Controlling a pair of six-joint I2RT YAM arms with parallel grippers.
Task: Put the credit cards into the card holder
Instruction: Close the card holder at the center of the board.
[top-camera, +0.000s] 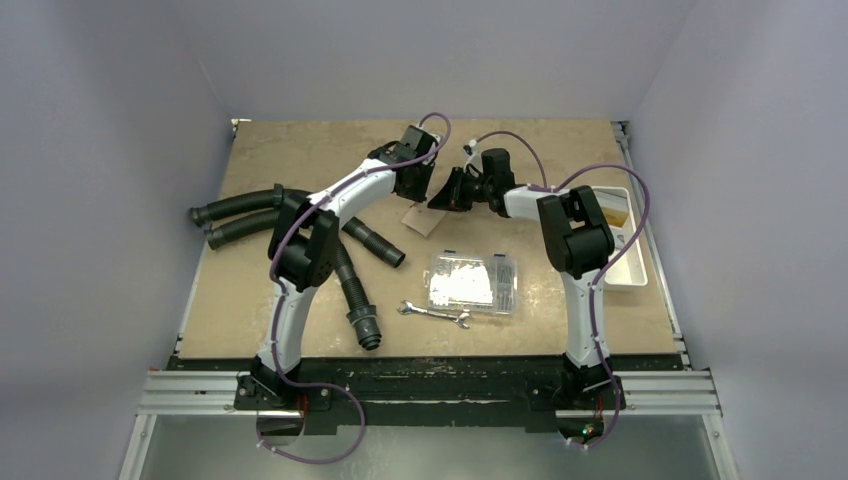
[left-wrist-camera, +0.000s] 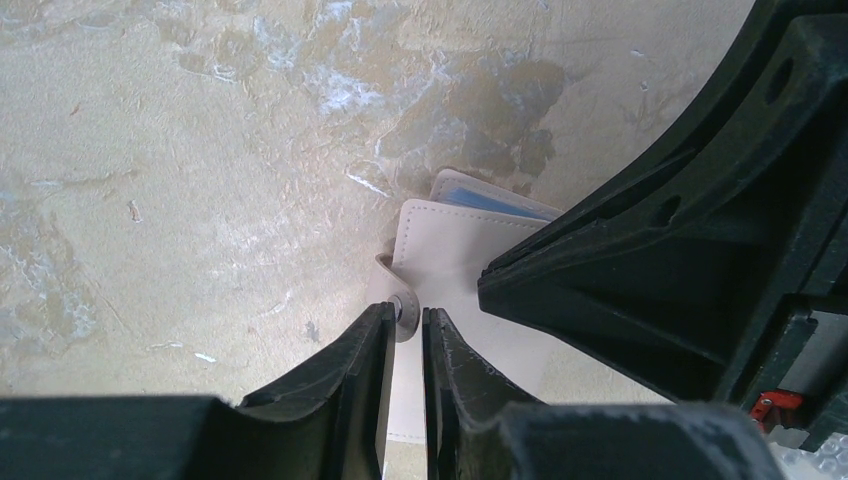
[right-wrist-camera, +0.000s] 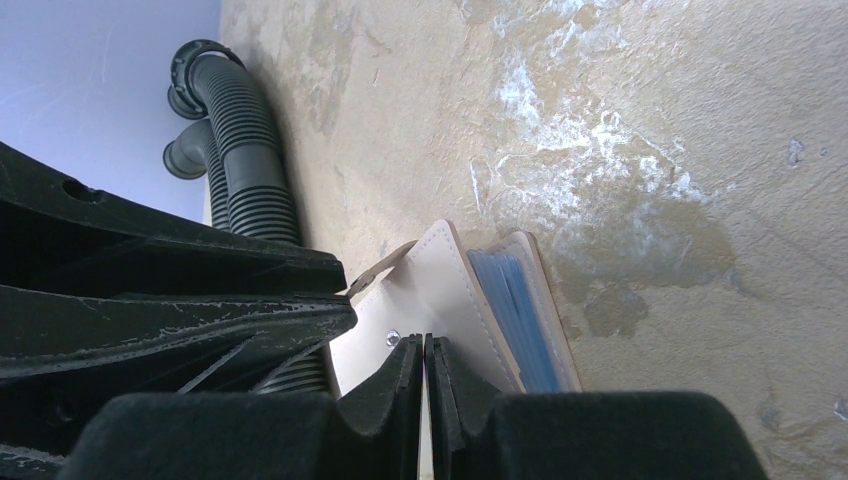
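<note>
The left jaws stand narrow, not yet pinching the tan card holder (left-wrist-camera: 450, 260) by its snap flap, which runs between their tips. The right jaws are nearly closed on another edge of it (a thin pale strip shows between them). Just beyond their tips, bluish clear plastic sleeves show inside it, the bench (right-wrist-camera: 650, 120) behind

On the worn tan table (top-camera: 300, 160) several black ribbed hoses (top-camera: 235, 204) lie spread over the left half. Nearer the front edge there is a clear plastic box (top-camera: 472, 283) with its lid closed. A metal wrench (top-camera: 435, 314) lies just beside it on the near side. A white tray (top-camera: 626, 283) sits at the right edge, with something amber inside.
</note>
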